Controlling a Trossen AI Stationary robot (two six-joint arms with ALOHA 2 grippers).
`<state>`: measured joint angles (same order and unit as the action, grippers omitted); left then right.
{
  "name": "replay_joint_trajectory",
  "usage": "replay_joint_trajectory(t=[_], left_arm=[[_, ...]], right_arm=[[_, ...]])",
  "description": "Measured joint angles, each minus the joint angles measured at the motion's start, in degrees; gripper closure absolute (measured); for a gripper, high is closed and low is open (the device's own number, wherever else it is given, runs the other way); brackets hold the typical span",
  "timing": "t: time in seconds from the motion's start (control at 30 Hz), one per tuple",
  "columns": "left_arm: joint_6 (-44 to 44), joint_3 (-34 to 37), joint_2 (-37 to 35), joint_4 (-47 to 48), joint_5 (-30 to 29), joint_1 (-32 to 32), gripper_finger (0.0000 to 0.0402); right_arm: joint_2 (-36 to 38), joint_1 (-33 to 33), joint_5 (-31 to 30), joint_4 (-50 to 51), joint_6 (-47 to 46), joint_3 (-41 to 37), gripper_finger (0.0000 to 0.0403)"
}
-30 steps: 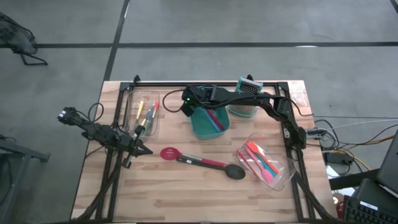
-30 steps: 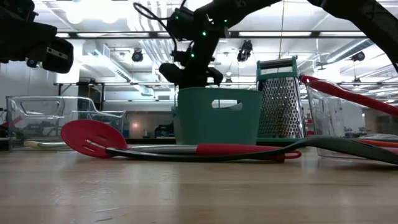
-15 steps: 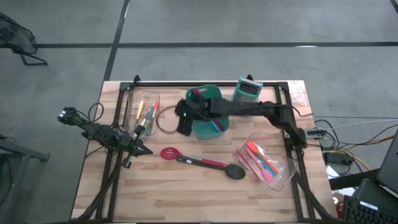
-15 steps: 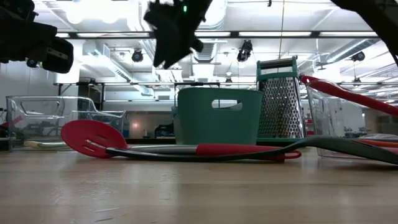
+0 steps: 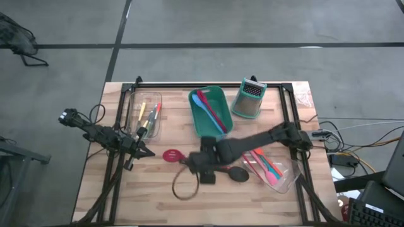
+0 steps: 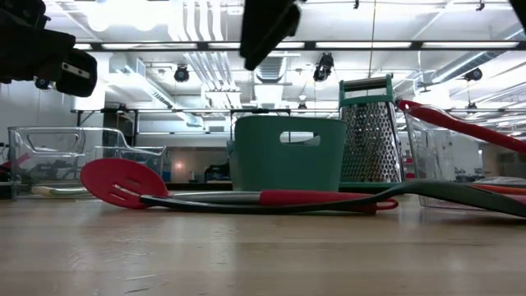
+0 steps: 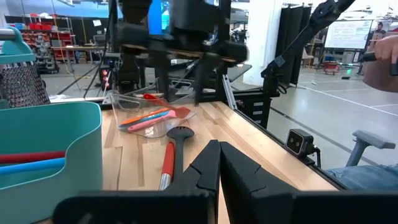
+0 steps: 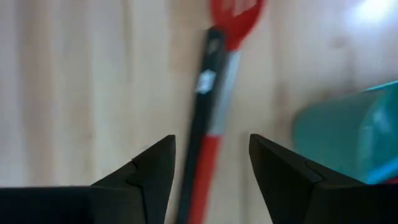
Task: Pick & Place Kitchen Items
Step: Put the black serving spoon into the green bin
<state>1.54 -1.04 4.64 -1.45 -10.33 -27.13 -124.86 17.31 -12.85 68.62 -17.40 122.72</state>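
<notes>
A red slotted spatula (image 5: 171,155) and a black-headed spoon (image 5: 238,174) lie flat on the table, their handles overlapping (image 8: 208,124). My right gripper (image 5: 199,165) hangs open above those handles, pointing steeply down, with its fingers (image 8: 155,168) on either side and touching nothing. It shows at the top of the low view (image 6: 265,33). The teal bin (image 5: 208,112) holds a red and a blue utensil. My left gripper (image 7: 217,168) waits shut at the table's left (image 5: 142,151).
A box grater (image 5: 248,99) stands right of the bin. A clear tray (image 5: 144,116) at the far left holds thin yellow and orange tools. A tipped clear container (image 5: 274,169) at the right holds red, pink and blue utensils. A cable loop (image 5: 183,188) hangs below my right arm.
My right gripper has swung from over the teal bin toward the table's near edge, rolling as it went. It now hangs over the spatula and spoon handles. The utensils on the table have not moved.
</notes>
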Motion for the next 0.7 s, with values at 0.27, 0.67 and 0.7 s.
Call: replay_joint_trajectory(t=[0.27, 0.67, 0.7], left_arm=[[0.0, 0.0, 0.0, 0.0, 0.0, 0.0, 0.0390], [0.0, 0.0, 0.0, 0.0, 0.0, 0.0, 0.0390], [0.0, 0.0, 0.0, 0.0, 0.0, 0.0, 0.0390]], right_arm=[[0.0, 7.2, 0.7, 1.4, -8.2, -3.3, 0.0226], [0.0, 9.2, -0.6, 0.7, -18.9, -13.3, 0.0234], [0.0, 9.2, -0.4, 0.4, -19.0, -14.4, 0.0230]])
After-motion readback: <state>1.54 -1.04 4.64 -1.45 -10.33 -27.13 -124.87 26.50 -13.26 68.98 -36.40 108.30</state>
